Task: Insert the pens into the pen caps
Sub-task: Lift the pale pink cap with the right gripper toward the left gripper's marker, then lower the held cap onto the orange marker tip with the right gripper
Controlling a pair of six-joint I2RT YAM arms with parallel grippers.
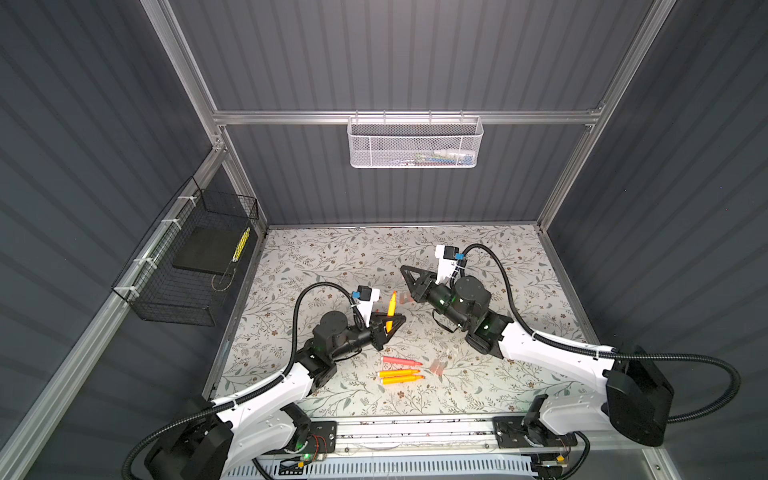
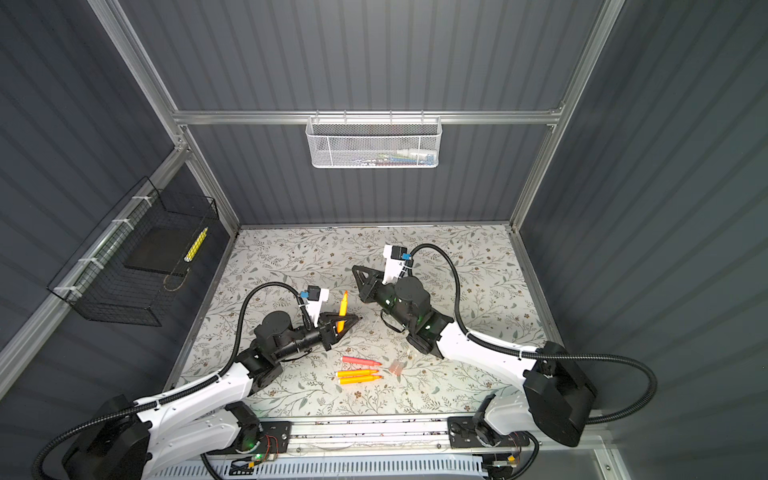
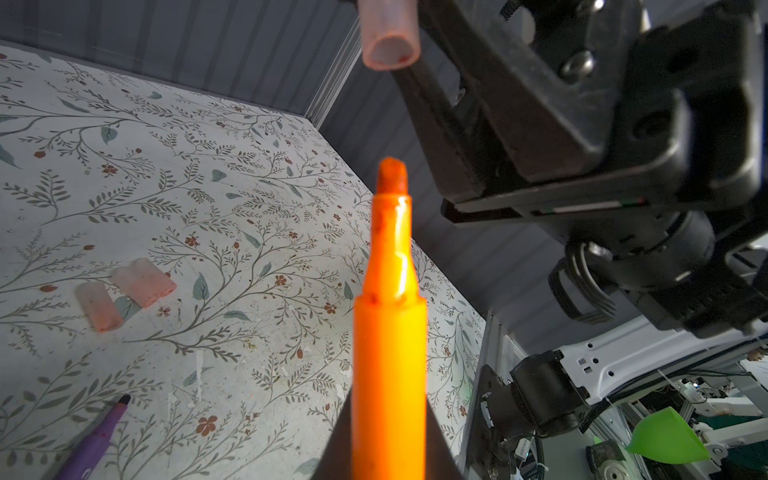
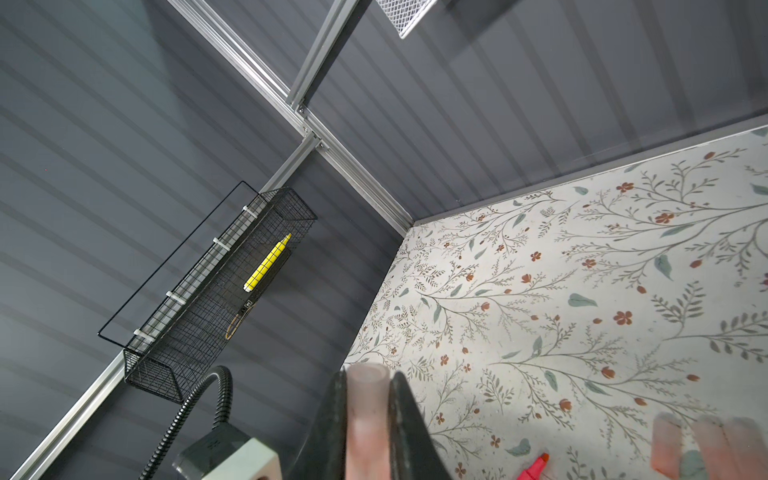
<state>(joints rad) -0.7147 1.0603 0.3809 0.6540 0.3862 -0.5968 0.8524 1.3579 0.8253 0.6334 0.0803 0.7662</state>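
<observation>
My left gripper point(image 3: 390, 432) is shut on an orange pen point(image 3: 390, 324), whose tip points at the open mouth of a translucent pinkish pen cap point(image 3: 390, 37); a gap separates them. That pen cap point(image 4: 368, 407) is clamped in my right gripper point(image 4: 368, 386). In both top views the left gripper point(image 1: 390, 325) point(image 2: 341, 322) holds the pen point(image 1: 391, 309) near the table's middle, with the right gripper point(image 1: 405, 271) just beyond it. One pink pen point(image 1: 401, 360) and two orange pens point(image 1: 401, 376) lie near the front. A purple pen point(image 3: 93, 444) lies on the table.
Loose pen caps lie on the floral table: three point(image 3: 143, 282) beyond the held pen and a pair point(image 1: 437, 368) right of the lying pens. A white mesh basket point(image 1: 415, 143) hangs on the back rail. A black wire basket point(image 1: 187, 270) on the left wall holds a yellow marker.
</observation>
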